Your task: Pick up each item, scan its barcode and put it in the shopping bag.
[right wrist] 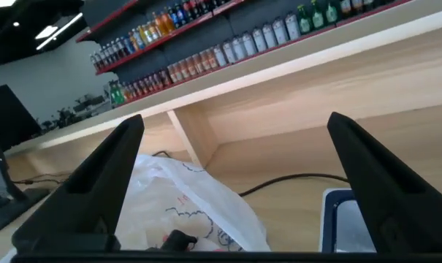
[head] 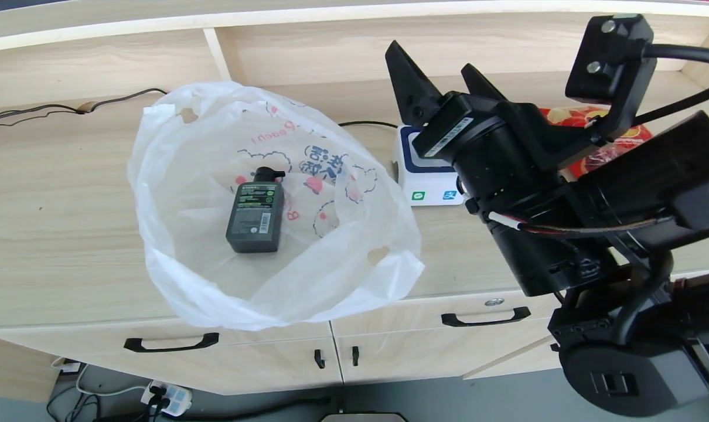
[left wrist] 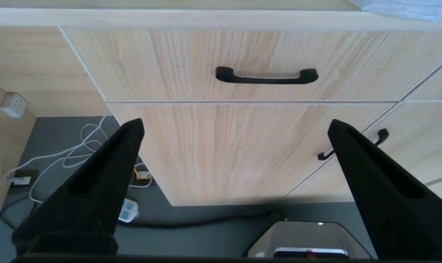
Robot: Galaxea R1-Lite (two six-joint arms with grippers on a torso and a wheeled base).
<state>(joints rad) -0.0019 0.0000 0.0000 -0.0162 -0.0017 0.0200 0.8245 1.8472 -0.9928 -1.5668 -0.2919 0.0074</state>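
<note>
1. White plastic bag (head: pixel 161 234): thin translucent film, crumpled, printed. Mouth open upward, rim slack. On pale wood-grain counter (head: pixel 55 205).
2. Bottle (head: pixel 256 214): dark, flat-sided, rigid, pump top, label up. Flat on bag floor. Judged already bagged.
3. Scanner (head: pixel 428 181): white box, blue top, hard and glossy. Just beside bag, partly behind right arm (head: pixel 536 193).
4. Packet (head: pixel 571 117): red, glossy, crinkly wrapper. Near scanner, farther back, mostly hidden by arm. Barcode side not visible. Judged next item.
5. Right gripper (head: pixel 429 55): black wedge fingers, wide apart, empty. High over scanner.
6. Left gripper (left wrist: pixel 235 124): wide apart, empty. Low, facing drawer fronts (left wrist: pixel 228 139) below counter.
7. Handling, as judgement: close on packet across a narrow edge and pinch lightly to spare contents. Turn barcode face to scanner top. Release well inside bag mouth, clear of slack rim and bottle.
</note>
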